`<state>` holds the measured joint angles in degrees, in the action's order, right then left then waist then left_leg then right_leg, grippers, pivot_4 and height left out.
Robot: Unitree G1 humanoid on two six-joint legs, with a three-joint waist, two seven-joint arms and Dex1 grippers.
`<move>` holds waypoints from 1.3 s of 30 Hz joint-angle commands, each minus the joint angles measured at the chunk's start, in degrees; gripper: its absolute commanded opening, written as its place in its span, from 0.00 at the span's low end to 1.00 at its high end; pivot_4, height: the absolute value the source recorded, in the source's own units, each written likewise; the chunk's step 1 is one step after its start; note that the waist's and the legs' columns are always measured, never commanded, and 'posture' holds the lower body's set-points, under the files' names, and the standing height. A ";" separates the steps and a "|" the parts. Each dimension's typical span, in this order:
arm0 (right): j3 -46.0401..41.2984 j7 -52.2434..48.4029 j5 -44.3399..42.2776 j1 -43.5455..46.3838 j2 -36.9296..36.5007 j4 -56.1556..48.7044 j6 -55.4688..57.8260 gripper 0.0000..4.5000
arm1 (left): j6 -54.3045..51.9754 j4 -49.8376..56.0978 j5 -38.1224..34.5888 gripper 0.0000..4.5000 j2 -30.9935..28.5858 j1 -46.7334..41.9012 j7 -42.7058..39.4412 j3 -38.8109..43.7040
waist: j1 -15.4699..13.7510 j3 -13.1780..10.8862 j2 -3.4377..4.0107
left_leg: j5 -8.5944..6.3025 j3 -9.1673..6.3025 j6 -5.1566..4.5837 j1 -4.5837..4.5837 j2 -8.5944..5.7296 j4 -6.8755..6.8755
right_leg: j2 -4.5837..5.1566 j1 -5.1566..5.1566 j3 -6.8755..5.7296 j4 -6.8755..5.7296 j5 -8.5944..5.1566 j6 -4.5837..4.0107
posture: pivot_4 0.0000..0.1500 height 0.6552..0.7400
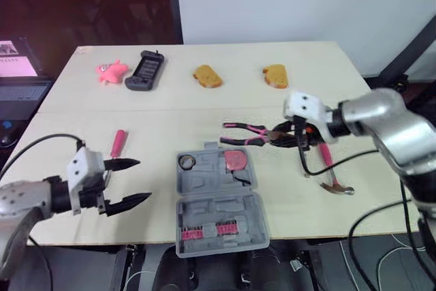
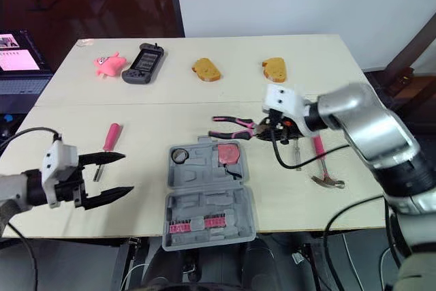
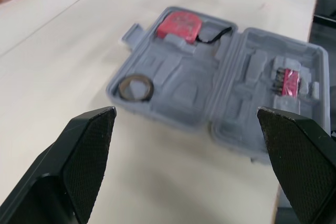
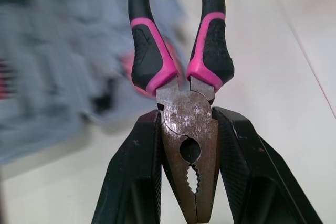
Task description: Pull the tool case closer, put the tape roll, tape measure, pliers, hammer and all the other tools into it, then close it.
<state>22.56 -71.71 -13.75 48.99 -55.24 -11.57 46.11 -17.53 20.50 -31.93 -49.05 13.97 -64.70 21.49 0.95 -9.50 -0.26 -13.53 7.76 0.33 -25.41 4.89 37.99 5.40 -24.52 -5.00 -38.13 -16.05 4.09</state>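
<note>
The grey tool case (image 1: 216, 202) lies open at the table's front, holding the tape roll (image 1: 187, 162), the pink tape measure (image 1: 236, 160) and a row of pink bits (image 1: 204, 232). My right gripper (image 1: 286, 135) is shut on the metal head of the pink-and-black pliers (image 4: 189, 145), whose handles (image 1: 244, 133) point left just beyond the case. The pink-handled hammer (image 1: 330, 168) lies right of the case. A pink screwdriver (image 1: 118, 144) lies to the left. My left gripper (image 1: 129, 182) hangs open left of the case, with nothing between its fingers.
Along the table's far side lie a pink toy (image 1: 111, 71), a black handheld game console (image 1: 144, 70) and two pieces of bread (image 1: 207, 76) (image 1: 275, 75). A laptop (image 1: 17, 80) sits beyond the left edge. Black cables (image 1: 320, 165) trail near the hammer.
</note>
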 commanded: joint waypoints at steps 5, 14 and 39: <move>11.95 -5.96 6.78 11.00 7.22 3.76 4.03 0.22 | 4.77 4.51 1.09 1.00 3.36 9.30 0.47 5.68 | 0.11 0.01 -0.04 | -0.03 0.08 -0.05 -0.03 -0.07 0.11 | 0.18 0.00 -0.04 0.01 0.02 -0.05 | 1.00 0.75; 20.73 -4.12 13.24 12.95 13.79 3.93 5.86 0.22 | 6.09 7.29 1.50 1.00 6.13 14.08 2.82 6.61 | -0.02 0.02 -0.05 | -0.03 0.04 -0.04 -0.04 -0.05 0.10 | 0.17 -0.04 -0.11 -0.03 0.04 -0.04 | 1.00 0.75; 24.77 5.33 17.03 7.84 28.36 10.90 7.53 0.22 | 5.19 8.31 1.24 1.00 4.88 14.42 4.65 7.14 | 0.21 0.04 -0.08 | -0.03 0.07 -0.02 -0.03 -0.04 0.08 | 0.13 -0.01 -0.12 -0.06 0.04 -0.03 | 1.00 0.75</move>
<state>47.98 -66.90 3.12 56.28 -27.86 -0.34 54.42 -12.41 27.31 -30.43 -43.67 28.43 -60.01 26.45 1.15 -9.45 -0.34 -13.55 7.82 0.31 -25.44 4.85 38.07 5.53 -24.53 -5.12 -38.19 -16.01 4.06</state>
